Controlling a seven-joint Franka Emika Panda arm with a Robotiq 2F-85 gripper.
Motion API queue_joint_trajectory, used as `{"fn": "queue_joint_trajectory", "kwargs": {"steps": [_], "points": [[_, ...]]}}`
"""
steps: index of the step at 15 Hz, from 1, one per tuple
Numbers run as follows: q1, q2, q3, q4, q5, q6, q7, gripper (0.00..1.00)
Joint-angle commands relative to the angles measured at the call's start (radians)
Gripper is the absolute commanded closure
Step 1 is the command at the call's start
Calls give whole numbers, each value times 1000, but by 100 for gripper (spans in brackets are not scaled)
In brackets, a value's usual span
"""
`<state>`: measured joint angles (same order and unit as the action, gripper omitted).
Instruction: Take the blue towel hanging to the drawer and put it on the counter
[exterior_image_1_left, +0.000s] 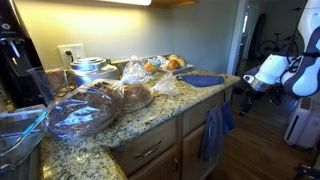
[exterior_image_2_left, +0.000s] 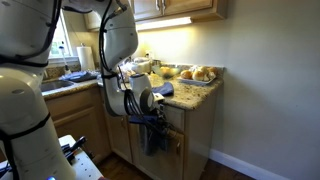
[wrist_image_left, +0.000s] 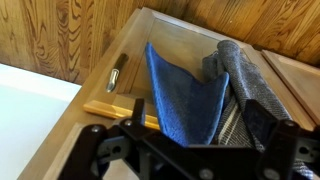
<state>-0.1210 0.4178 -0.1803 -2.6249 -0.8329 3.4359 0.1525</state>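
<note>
The blue towel (wrist_image_left: 185, 95) hangs in soft folds over the wooden drawer front (wrist_image_left: 135, 45), as the wrist view shows. It also shows in both exterior views (exterior_image_1_left: 213, 130) (exterior_image_2_left: 155, 135), hanging below the granite counter (exterior_image_1_left: 130, 125). My gripper (wrist_image_left: 198, 125) is open, with its two dark fingers on either side of the towel's upper part. In both exterior views the gripper (exterior_image_1_left: 246, 88) (exterior_image_2_left: 150, 100) is level with the drawer, close to the towel's top. I cannot tell if a finger touches the cloth.
A grey striped cloth (wrist_image_left: 248, 85) hangs right beside the blue towel. A metal handle (wrist_image_left: 117, 73) sits on the wood. On the counter are a blue oval mat (exterior_image_1_left: 202, 80), bagged bread (exterior_image_1_left: 135, 95), glass bowls (exterior_image_1_left: 85, 110) and a coffee maker (exterior_image_1_left: 20, 60).
</note>
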Motion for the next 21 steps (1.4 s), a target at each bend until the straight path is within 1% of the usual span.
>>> {"fn": "queue_joint_trajectory", "kwargs": {"steps": [1, 2, 3, 6, 9, 10, 11, 17, 18, 19, 20, 21], "points": [[80, 72, -67, 43, 51, 68, -49, 0], [58, 65, -36, 62, 59, 39, -57, 0], [50, 64, -20, 79, 72, 18, -65, 0], [64, 87, -26, 115, 111, 31, -89, 0], [40, 99, 6, 123, 117, 31, -100, 0], [40, 95, 7, 109, 104, 32, -108, 0], [55, 93, -4, 125, 105, 15, -74, 0], [55, 102, 4, 125, 105, 15, -79, 0], [49, 116, 9, 130, 102, 28, -79, 0], [60, 125, -1, 134, 111, 35, -83, 0], [50, 137, 6, 140, 105, 42, -85, 0], [-25, 133, 92, 133, 183, 24, -178, 0]]}}
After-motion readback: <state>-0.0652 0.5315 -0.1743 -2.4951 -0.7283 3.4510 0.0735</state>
